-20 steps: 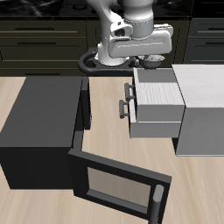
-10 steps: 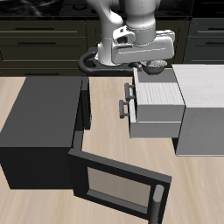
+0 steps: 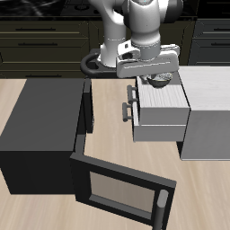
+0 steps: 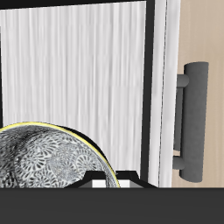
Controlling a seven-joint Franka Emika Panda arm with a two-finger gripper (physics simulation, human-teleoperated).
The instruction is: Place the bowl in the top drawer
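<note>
Your arm hides a small part of the bowl (image 3: 162, 79); the wrist view crops its rim (image 4: 52, 166). The fingers (image 3: 163, 81) grasp the bowl, opening upward, above the open top drawer (image 3: 160, 97) toward the desk's (image 3: 108, 117) back edge.

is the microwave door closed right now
No, the microwave stands with its door swung wide open toward the table's front edge, its window panel facing up at the exterior camera.
</note>
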